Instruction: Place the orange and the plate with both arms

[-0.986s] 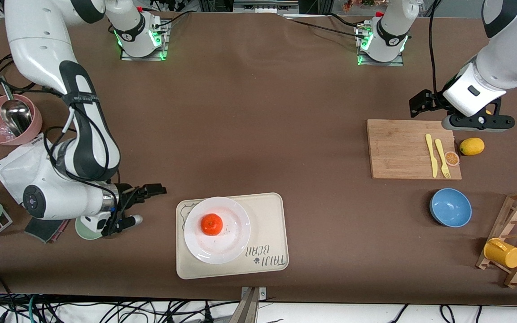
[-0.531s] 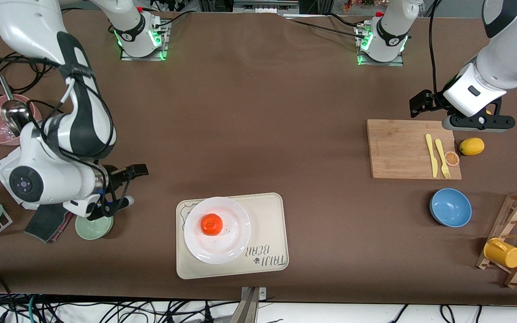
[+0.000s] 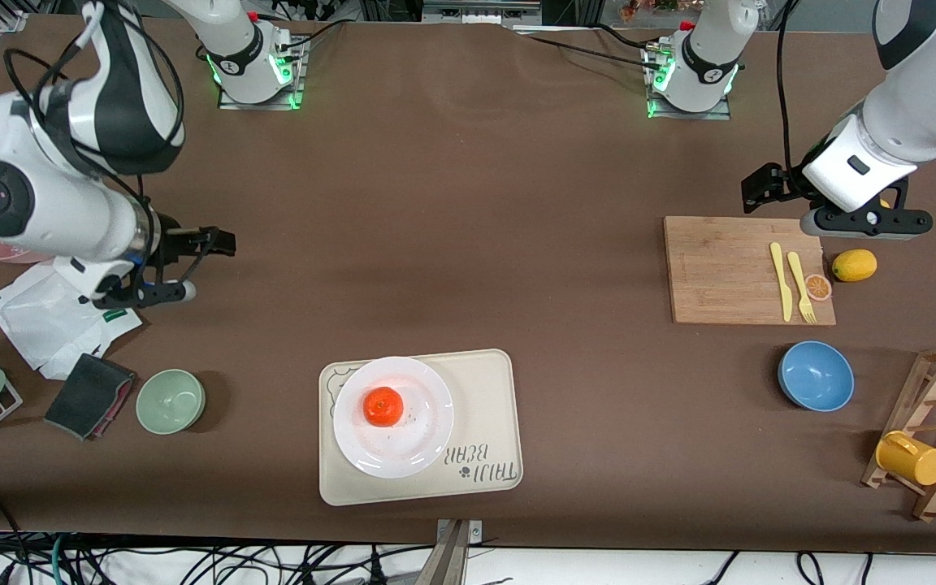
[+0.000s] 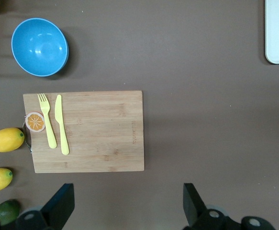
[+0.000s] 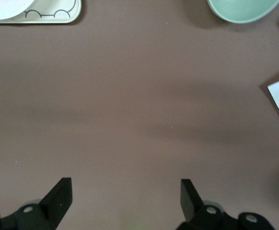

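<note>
- I see a brown table [image 3: 468,203].
- On it: a cream tray [image 3: 484,455], cutting board [image 3: 720,272], blue bowl [image 3: 816,375], green bowl [image 3: 170,400], lemon [image 3: 854,265], wooden rack [image 3: 935,431], white pouch [image 3: 45,317].

A wooden board [image 4: 89,132] is seen on the brown table [image 4: 201,120], with a yellow fork [image 4: 47,120], knife [image 4: 61,124] and an orange slice [image 4: 35,121] laid on it. A blue bowl [image 4: 39,47] and two lemons [image 4: 7,139] lie beside it. The left gripper [image 4: 128,208] is held wide apart.

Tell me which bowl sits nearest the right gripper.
The green bowl, at the right arm's end beside the dark cloth, below the right gripper; the blue bowl sits by the cutting board.
</note>
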Robot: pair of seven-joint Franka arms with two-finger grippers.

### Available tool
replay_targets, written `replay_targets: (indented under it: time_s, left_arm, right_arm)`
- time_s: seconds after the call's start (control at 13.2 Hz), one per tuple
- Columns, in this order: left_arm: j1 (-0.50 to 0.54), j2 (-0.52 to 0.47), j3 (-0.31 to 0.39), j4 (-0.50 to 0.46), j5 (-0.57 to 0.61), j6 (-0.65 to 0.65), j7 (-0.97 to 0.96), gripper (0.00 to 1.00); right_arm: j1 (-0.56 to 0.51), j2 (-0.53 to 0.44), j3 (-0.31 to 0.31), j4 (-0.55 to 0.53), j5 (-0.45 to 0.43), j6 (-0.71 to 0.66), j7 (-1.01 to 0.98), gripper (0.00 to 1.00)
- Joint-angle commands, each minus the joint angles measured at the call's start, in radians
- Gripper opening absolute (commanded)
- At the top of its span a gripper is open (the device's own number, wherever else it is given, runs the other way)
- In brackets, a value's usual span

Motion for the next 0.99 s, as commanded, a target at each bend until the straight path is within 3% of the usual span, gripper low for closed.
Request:
replay_targets:
  time_s: [0.0, 0.15, 0.46, 0.91]
  left_arm:
    - [0.004, 0.014, -0.003, 0.032, 0.021, -0.025, 0.025, 1.0]
    - [0.004, 0.014, -0.003, 0.032, 0.021, -0.025, 0.025, 1.0]
    - [0.004, 0.014, -0.003, 0.032, 0.021, -0.025, 0.025, 1.0]
    - [0.004, 0.014, -0.003, 0.032, 0.021, -0.025, 0.025, 1.0]
  right_arm:
    - [0.004, -0.102, -0.005, -0.043, -0.024, -0.085, 0.063, 1.0]
    - [-0.01, -0.147, -0.01, -0.035, -0.056, -0.172, 0.061, 1.0]
    - [-0.071, -0.194, -0.03, -0.005, -0.058, -0.221, 0.06, 1.0]
    - [-0.114, -0.193, -0.034, 0.11, -0.064, -0.266, 0.037, 1.0]
